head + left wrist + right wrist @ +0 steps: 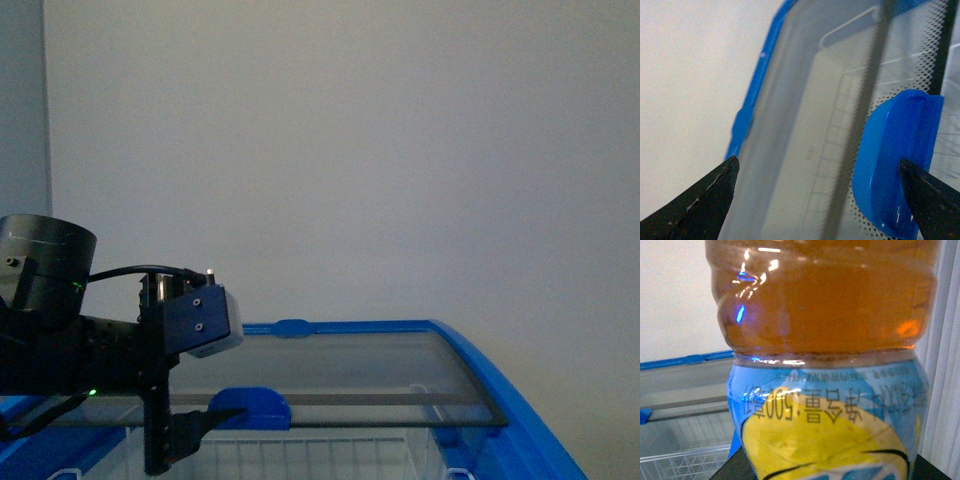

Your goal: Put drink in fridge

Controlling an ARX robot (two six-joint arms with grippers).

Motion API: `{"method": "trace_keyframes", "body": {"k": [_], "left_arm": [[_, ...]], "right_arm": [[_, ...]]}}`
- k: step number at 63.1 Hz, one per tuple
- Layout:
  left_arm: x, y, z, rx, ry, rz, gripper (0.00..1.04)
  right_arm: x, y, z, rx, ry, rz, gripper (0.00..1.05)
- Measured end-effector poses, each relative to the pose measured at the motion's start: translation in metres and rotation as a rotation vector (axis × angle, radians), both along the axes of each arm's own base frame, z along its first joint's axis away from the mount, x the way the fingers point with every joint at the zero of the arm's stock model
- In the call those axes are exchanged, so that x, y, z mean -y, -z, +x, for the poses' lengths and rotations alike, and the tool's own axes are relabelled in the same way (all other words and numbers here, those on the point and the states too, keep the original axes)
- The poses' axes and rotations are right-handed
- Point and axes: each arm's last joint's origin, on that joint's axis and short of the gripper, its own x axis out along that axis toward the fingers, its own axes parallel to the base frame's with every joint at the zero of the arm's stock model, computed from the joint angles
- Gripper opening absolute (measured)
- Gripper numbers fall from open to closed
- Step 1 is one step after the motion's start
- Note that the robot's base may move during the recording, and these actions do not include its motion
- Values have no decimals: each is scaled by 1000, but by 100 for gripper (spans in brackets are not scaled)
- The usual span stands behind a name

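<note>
- black fingers (705, 205) of the left gripper (816, 167) stand apart, with the blue plastic handle (895, 165) of the glass sliding lid (805, 125) between them.
- dark fingers (727, 471) of the right gripper (827, 472) clamp the small amber-orange plastic drink bottle (825, 305), which is probably light, slick and squeezable; the labelled waist suits holding.
- the lid may block the blue-rimmed white chest fridge (520, 400) and its white wire baskets (300, 455).

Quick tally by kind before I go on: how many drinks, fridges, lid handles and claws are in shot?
Drink: 1, held in the right claw
Fridge: 1
Blue lid handle: 1
Claws: 2, counting the left claw, open with one finger by the handle
Total: 5
</note>
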Motion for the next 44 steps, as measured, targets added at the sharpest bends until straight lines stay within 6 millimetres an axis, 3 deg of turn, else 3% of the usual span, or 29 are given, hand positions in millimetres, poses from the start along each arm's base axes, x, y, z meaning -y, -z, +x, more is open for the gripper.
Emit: {"method": "trace_keyframes", "body": {"k": [10, 21, 29, 33, 37, 44], "left_arm": [[2, -20, 13, 144, -238, -204, 97], [-14, -38, -9, 33, -437, -467, 97], [-42, -41, -69, -259, -575, -827, 97], [-58, -40, -114, -367, -607, -1017, 97], [-66, -37, -145, -398, -634, -1102, 96], [-68, -27, -195, -249, -734, -1150, 82]], "right_arm": [[0, 0, 0, 0, 0, 0, 36], [0, 0, 0, 0, 0, 0, 36], [0, 0, 0, 0, 0, 0, 36], [0, 0, 0, 0, 0, 0, 36], [0, 0, 0, 0, 0, 0, 36], [0, 0, 0, 0, 0, 0, 36]]}}
